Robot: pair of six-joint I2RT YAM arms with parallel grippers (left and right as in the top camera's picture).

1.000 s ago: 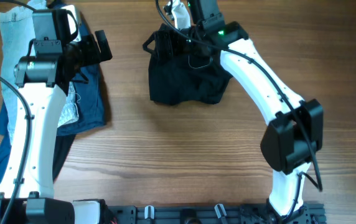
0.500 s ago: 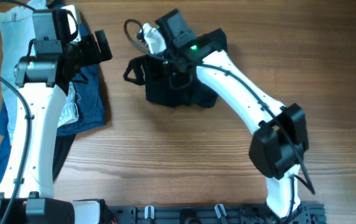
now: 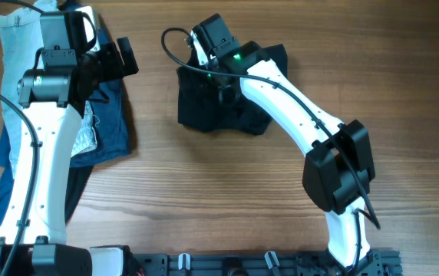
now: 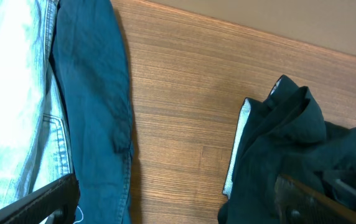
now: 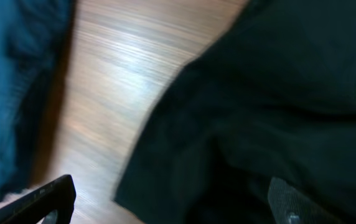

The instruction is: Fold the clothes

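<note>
A black garment lies crumpled at the back middle of the table. My right gripper hangs low over its left part. In the right wrist view its fingers are spread wide with the black cloth lying between them, not pinched. A pile of blue clothes, with dark jeans and a light blue piece, lies at the left. My left gripper is open and empty at the pile's right edge. Its wrist view shows the jeans on the left and the dark garment on the right.
Bare wooden tabletop runs across the front and middle. A strip of bare wood separates the blue pile from the black garment. The arm bases stand along the front edge.
My right arm swung left over the black garment and came down toward it. The left arm has not moved.
</note>
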